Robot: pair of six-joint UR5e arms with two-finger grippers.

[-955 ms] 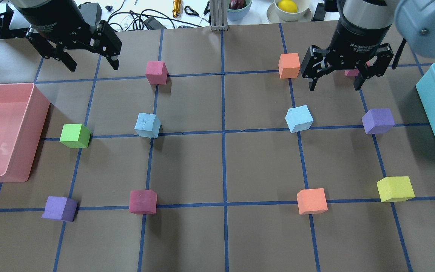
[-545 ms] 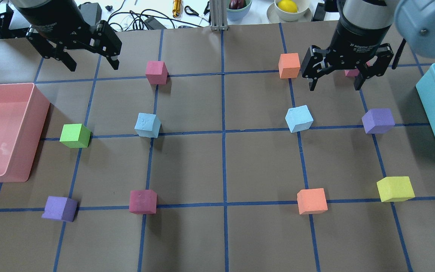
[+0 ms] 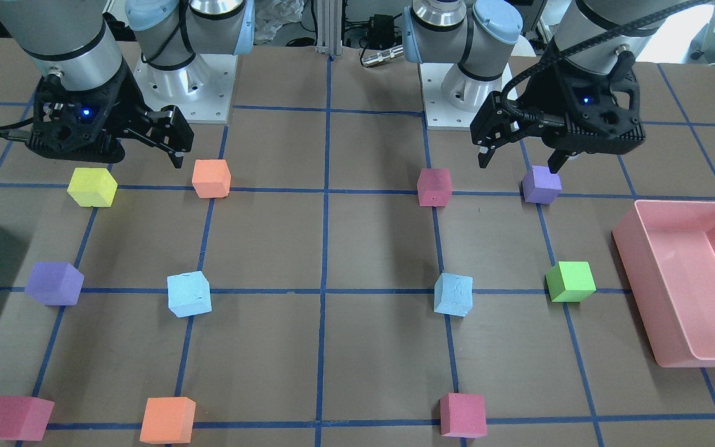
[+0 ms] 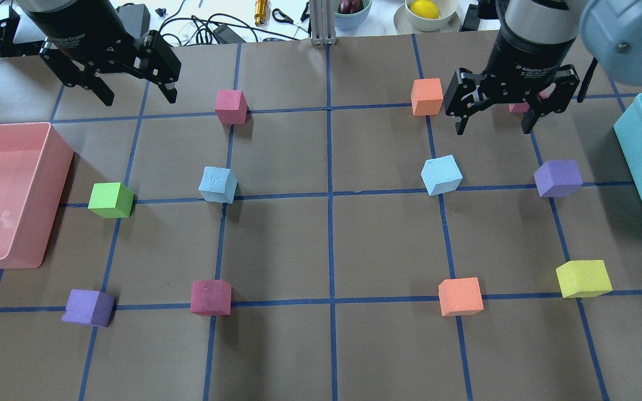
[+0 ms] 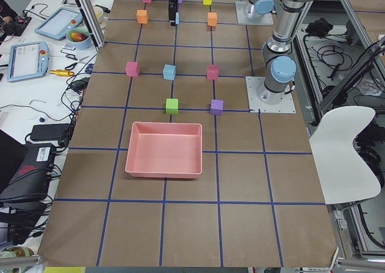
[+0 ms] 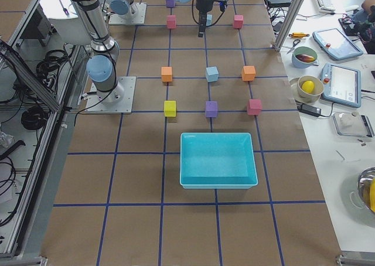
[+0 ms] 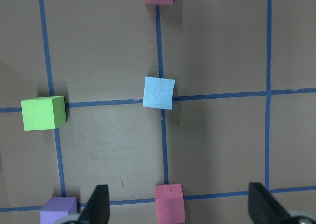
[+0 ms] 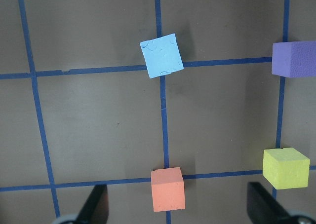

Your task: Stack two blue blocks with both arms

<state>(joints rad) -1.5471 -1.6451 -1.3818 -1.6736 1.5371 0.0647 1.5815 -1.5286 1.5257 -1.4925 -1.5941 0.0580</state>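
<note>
Hovering | left gripper (image 4: 139,99) wide, empty | right gripper (image 4: 493,130) wide, empty | blue blocks (image 4: 218,185) (image 4: 441,175) well apart

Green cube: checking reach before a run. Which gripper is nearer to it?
Left. The left gripper hangs high over the green cube's half of the table; the right gripper hangs over the opposite half.

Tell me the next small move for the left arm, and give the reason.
Probably bring the left gripper over the nearer blue block and start lowering. Its jaws are open and empty, it hangs high and off to one side of that block, and the block lies untouched, well apart from the other blue block. The right gripper is open too.
</note>
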